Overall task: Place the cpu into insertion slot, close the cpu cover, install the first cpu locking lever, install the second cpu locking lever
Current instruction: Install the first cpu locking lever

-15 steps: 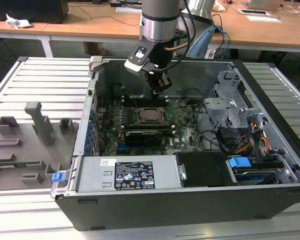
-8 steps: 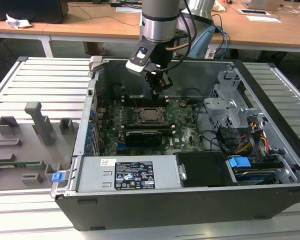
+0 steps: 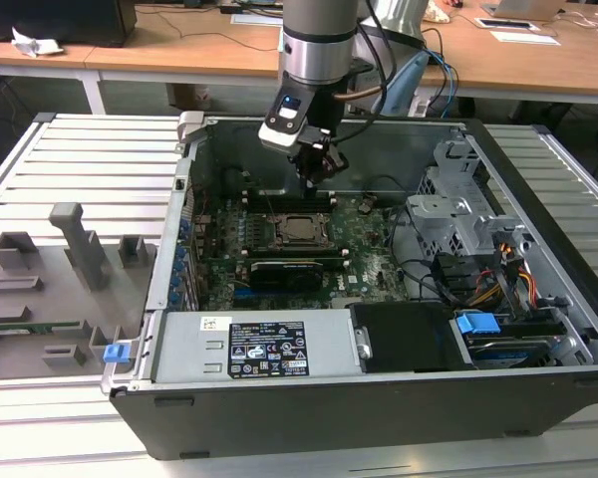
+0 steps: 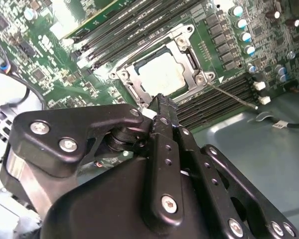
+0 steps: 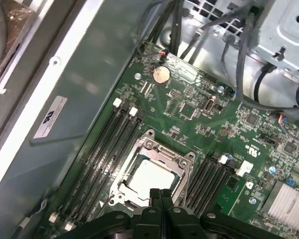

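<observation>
Claw (image 5: 160, 192) is pinched fully shut w/ nothing in it, tips right over the near rim of the insertion slot (image 3: 277, 229); can't tell if they're touching. The cpu (image 5: 150, 175) sits flat in the slot, pale face showing through the cut-out of the cpu cover (image 5: 162, 148), which looks folded down over it. So imo this is the lever stage: a thin locking lever (image 4: 234, 94) pokes out from one slot corner and looks unlatched. To do it well, prob push w/ the closed tips on the bare wire, steady and low, so it doesn't skid onto the board. Memory slots (image 5: 107, 149) crowd both sides of the slot, so little room to swing. Further from the slot there's a coin battery (image 5: 161, 74), then cables (image 5: 249, 59) and the drive cage (image 3: 458, 214), w/ the case wall (image 5: 79, 99) beyond the memory slots.
</observation>
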`<state>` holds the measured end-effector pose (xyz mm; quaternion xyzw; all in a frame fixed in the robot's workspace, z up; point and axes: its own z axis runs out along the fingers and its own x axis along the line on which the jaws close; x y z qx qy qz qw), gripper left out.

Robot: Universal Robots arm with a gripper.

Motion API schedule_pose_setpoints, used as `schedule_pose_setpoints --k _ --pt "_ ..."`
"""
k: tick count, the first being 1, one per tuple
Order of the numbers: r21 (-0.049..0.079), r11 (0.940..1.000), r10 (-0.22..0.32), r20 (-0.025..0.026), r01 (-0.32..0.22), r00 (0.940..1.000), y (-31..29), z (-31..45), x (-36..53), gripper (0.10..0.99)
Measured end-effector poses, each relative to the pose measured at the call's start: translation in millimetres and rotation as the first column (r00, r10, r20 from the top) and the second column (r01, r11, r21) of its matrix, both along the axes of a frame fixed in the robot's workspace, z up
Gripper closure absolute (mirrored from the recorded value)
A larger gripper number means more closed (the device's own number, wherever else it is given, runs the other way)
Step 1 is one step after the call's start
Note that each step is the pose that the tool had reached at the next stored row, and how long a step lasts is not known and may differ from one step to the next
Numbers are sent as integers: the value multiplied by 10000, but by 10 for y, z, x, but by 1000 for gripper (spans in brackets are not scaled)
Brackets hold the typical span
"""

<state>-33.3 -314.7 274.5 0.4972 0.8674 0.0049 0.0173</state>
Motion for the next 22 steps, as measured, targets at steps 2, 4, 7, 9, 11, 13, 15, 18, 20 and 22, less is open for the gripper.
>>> schedule_pose_setpoints --k 2,4,7,9,11,13,15,18,20,22 --pt "0 9992 407 0 -407 9992 0 0 0 980" --pt "1 9969 790 0 -790 9969 0 0 0 980" --pt "0 9921 1251 0 -1251 9921 0 0 0 980" --pt "0 9891 1471 0 -1471 9891 0 0 0 980" --pt "1 9853 1709 0 -1709 9853 0 0 0 980" --pt "1 9829 1841 -1 -1841 9829 0 0 0 980" --pt "1 9805 1964 -1 -1964 9805 0 0 0 980" --pt "1 9772 2124 0 -2124 9772 0 0 0 980" --pt "1 9708 2401 -2 -2401 9708 0 0 0 980" --pt "1 9611 2761 -2 -2761 9611 0 -1 0 980"
